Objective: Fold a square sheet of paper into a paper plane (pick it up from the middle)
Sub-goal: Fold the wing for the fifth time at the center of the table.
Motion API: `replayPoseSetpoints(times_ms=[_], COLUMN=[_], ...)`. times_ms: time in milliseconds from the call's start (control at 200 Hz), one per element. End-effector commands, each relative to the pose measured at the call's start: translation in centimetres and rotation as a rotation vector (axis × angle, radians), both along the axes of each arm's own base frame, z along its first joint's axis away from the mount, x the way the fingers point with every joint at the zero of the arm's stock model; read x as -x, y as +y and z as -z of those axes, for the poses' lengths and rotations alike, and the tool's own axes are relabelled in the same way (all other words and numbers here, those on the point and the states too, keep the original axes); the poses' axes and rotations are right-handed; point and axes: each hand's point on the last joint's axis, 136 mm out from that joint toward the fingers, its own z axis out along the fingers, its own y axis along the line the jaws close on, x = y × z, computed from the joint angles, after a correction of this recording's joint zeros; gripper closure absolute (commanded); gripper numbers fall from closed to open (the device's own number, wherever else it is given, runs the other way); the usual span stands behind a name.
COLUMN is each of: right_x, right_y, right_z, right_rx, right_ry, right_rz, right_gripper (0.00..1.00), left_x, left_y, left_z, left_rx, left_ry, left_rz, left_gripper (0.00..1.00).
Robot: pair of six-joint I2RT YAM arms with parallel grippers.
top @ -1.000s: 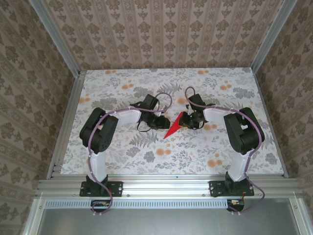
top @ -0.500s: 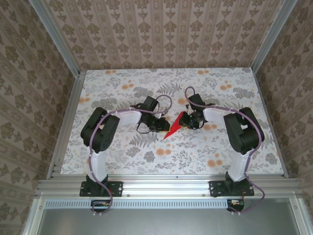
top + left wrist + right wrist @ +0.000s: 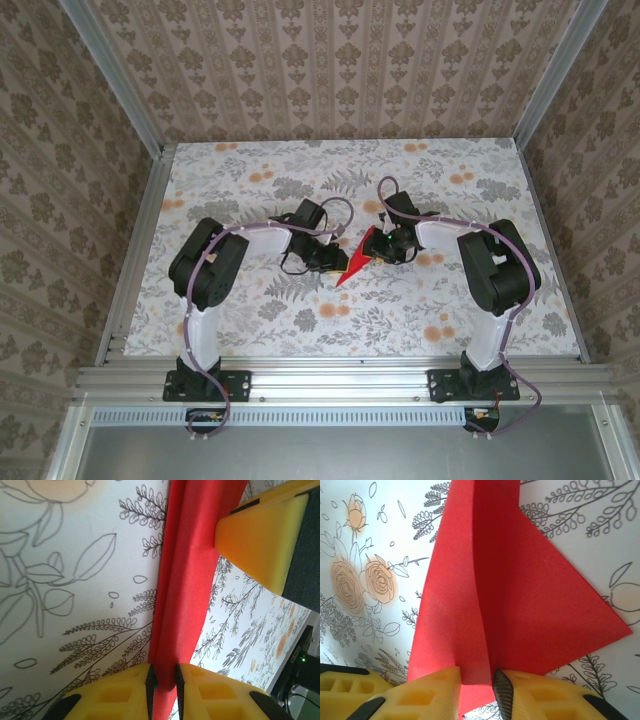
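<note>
A plain bright red paper plane [image 3: 355,262] lies on a white table [image 3: 250,180] printed with grey leaves and orange flowers. Either side of the plane, black-and-white arms [image 3: 205,270] carry thin purple cables [image 3: 346,210]. The left gripper [image 3: 164,677] and right gripper [image 3: 477,680] are yellow with black pads. Behind the plane, beige wallpaper [image 3: 330,70] shows brown floral stripes.

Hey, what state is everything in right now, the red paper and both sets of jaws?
Slim pointed red paper plane: folded and creased into a dart.
Left jaws: slightly open over the plane's fold.
Right jaws: around the plane's wide end, grip unclear.
</note>
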Motion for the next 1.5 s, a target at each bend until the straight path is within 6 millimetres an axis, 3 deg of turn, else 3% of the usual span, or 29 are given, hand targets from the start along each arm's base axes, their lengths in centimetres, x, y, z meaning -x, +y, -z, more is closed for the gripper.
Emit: replayPoseSetpoints(times_ms=[0, 145, 530, 1495], right_x=[4.3, 4.3, 4.8, 3.8], right_y=[-4.5, -4.5, -4.7, -4.4], right_z=[6.5, 6.4, 7.0, 6.2], right_rx=[0.216, 0.21, 0.217, 0.201], right_ry=[0.181, 0.178, 0.197, 0.174], right_rz=[0.06, 0.068, 0.079, 0.095], right_gripper=[0.66, 0.62, 0.61, 0.62], left_x=[0.7, 0.9, 1.5, 1.4], left_y=[-0.2, -0.4, -0.9, 1.0], left_z=[0.6, 0.7, 0.5, 3.0], left_rx=[-0.019, -0.031, -0.056, -0.306], left_ry=[0.004, -0.003, -0.016, -0.089], left_rz=[0.042, 0.054, 0.08, 0.113], left_gripper=[0.78, 0.78, 0.79, 0.81])
